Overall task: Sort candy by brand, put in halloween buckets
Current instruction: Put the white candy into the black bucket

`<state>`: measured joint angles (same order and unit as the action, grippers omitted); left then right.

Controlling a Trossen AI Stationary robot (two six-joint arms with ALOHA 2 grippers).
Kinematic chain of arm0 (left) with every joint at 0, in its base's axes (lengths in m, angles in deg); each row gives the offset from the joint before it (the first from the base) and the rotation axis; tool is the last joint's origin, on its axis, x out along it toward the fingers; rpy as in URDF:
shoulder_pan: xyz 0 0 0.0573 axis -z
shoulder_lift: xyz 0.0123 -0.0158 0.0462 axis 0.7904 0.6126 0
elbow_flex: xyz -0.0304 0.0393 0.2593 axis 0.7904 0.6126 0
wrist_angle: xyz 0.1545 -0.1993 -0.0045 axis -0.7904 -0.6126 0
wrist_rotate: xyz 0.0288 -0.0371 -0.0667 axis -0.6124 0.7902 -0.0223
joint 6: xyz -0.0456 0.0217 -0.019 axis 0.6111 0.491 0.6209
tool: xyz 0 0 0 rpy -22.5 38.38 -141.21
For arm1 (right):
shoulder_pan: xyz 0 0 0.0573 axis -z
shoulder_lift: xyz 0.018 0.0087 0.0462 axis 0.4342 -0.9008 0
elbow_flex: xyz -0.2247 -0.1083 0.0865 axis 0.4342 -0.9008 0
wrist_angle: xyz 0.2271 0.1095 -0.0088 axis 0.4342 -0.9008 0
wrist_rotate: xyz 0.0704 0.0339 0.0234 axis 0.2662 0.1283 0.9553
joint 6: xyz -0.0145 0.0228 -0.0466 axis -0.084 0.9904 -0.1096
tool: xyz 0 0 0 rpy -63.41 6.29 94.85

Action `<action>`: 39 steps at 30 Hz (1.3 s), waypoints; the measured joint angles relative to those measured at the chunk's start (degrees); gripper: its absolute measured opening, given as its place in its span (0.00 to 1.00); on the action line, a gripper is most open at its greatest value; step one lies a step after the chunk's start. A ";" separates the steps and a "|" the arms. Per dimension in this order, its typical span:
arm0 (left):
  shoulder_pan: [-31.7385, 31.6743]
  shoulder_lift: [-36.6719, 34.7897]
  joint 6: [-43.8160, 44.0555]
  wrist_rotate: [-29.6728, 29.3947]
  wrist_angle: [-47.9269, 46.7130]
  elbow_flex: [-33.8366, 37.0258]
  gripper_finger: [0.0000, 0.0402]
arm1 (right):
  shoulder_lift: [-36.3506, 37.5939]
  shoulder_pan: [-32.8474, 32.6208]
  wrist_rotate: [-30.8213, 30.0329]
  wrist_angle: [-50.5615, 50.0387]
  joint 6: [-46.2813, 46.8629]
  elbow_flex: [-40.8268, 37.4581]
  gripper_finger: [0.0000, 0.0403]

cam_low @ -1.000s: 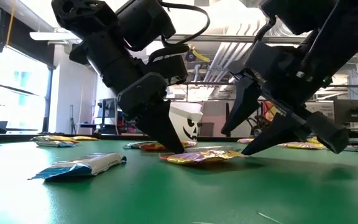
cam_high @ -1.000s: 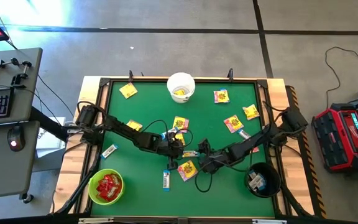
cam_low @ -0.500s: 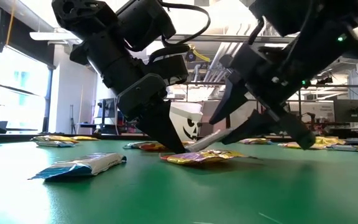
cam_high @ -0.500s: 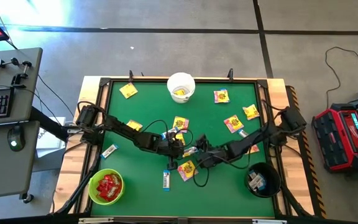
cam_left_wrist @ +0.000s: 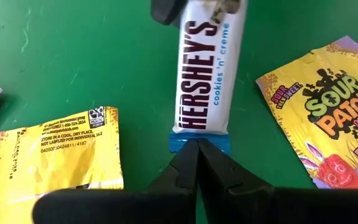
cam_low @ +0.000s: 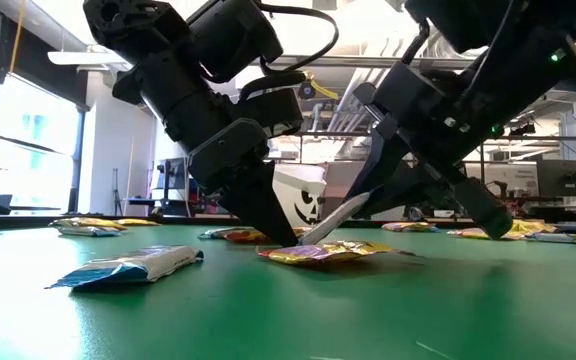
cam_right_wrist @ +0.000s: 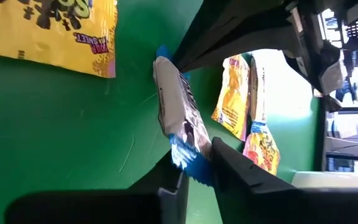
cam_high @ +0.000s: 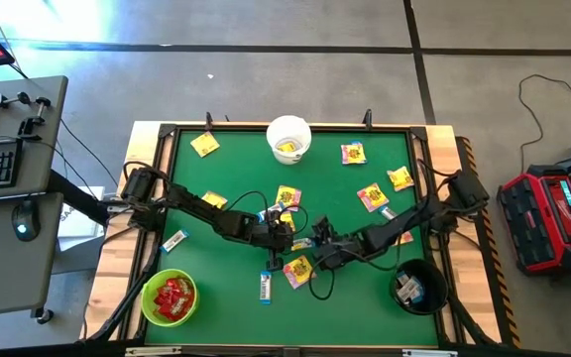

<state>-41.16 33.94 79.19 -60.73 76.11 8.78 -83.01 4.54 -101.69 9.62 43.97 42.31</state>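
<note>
White-and-blue bar (cam_left_wrist: 205,74) reading "HERSHEY'S cookies 'n' creme" at mid-table, tilted up off the green mat (cam_high: 345,198); left gripper (cam_left_wrist: 197,148) closed empty at its blue end, right gripper (cam_right_wrist: 194,167) clamped on the other end. "SOUR PATCH KIDS" packet (cam_left_wrist: 328,112) just beside it.

Both arms matte black, built of boxy jointed segments, with thin black cables looping loose alongside the forearms. Left pincer (cam_left_wrist: 197,144) and right pincer (cam_right_wrist: 197,167) each end in two slim dark fingers tapering to narrow tips. A small green indicator light glows on the right arm's upper housing in the low view.
</note>
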 joint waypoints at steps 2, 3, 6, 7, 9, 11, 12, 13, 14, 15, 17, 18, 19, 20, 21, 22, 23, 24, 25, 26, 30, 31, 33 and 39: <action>0.00 0.00 0.00 0.00 0.04 0.00 0.00 | 0.00 -0.43 -1.15 0.02 0.03 0.02 0.10; 0.00 -0.07 0.00 -0.06 0.08 0.02 0.00 | 0.00 -0.64 -1.63 0.02 0.16 0.02 0.09; 0.43 -0.32 -0.03 -2.00 0.20 0.10 0.00 | 0.02 -1.05 -3.03 0.04 1.12 0.02 0.04; 0.60 -0.58 -0.23 -2.73 0.17 0.14 0.01 | 0.02 -1.11 -3.25 0.04 1.61 0.02 0.03; 1.06 -0.81 -0.52 -3.44 0.39 0.18 0.03 | 0.03 -1.11 -3.61 0.02 3.05 0.02 0.01; 1.17 -1.37 -1.01 -3.91 0.42 0.22 0.05 | 0.07 -1.11 -3.61 -0.09 4.23 0.02 0.01; 1.30 -1.54 -1.02 -3.97 0.36 0.22 0.07 | 0.07 -1.11 -3.61 -0.17 4.70 0.02 0.00; 1.58 -1.94 -1.03 -4.56 0.07 0.24 0.08 | 0.10 -1.11 -3.63 -0.25 5.24 0.02 0.00; 1.70 -2.44 -1.07 -5.40 -0.63 0.24 0.10 | 0.22 -1.15 -3.83 -0.40 5.84 0.03 0.00; 1.81 -3.03 -1.46 -6.11 -1.43 0.28 0.12 | 0.32 -1.16 -4.18 -0.46 6.42 0.04 0.00; 2.18 -4.54 -1.57 -7.45 -4.31 0.39 0.15 | 1.03 -1.42 -4.99 -1.14 7.05 0.07 0.00; 2.23 -5.32 -1.62 -8.31 -5.57 0.50 0.16 | 1.38 -1.60 -5.67 -1.67 7.16 0.06 0.00; 2.25 -6.23 -1.69 -9.29 -7.03 0.54 0.18 | 1.90 -1.80 -6.19 -1.86 7.46 0.08 0.00; 2.35 -7.12 -1.92 -10.10 -8.31 0.57 0.19 | 2.58 -2.11 -6.87 -2.78 7.98 0.06 0.00; 2.48 -8.17 -2.01 -10.97 -9.21 0.56 0.20 | 3.50 -2.35 -7.04 -3.74 8.85 0.06 0.00; 2.57 -9.17 -2.02 -11.95 -9.95 0.48 0.22 | 4.61 -2.66 -7.03 -4.84 10.02 0.06 0.00; 2.68 -10.01 -1.92 -12.79 -10.66 0.42 0.23 | 5.79 -2.94 -7.06 -6.30 11.37 0.06 0.00; 2.82 -10.67 -1.80 -13.40 -11.26 0.42 0.23 | 7.06 -3.37 -7.05 -8.02 12.96 0.08 0.00; 2.87 -11.18 -1.73 -13.59 -11.60 0.42 0.24 | 8.43 -3.84 -7.04 -10.15 14.71 0.08 0.00; 2.95 -11.58 -1.76 -13.60 -11.63 0.42 0.25 | 9.98 -4.34 -7.08 -12.24 16.44 0.08 0.00; 3.02 -12.72 -2.01 -13.66 -11.08 0.35 0.26 | 16.51 -6.97 -6.67 -25.08 26.60 2.19 0.00; 3.02 -12.72 -2.17 -13.64 -11.00 0.35 0.26 | 17.90 -7.56 -6.48 -29.14 29.45 3.34 0.00; 3.02 -12.66 -2.56 -13.64 -11.12 0.35 0.26 | 20.19 -8.61 -5.48 -37.69 35.23 6.00 0.00; 2.97 -12.68 -3.16 -10.89 -10.41 0.31 0.26 | 21.96 -8.99 5.38 -49.85 51.24 10.89 0.01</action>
<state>-38.18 21.26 76.03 -71.62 65.70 9.09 -61.04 -4.44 -96.31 -40.24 95.21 53.20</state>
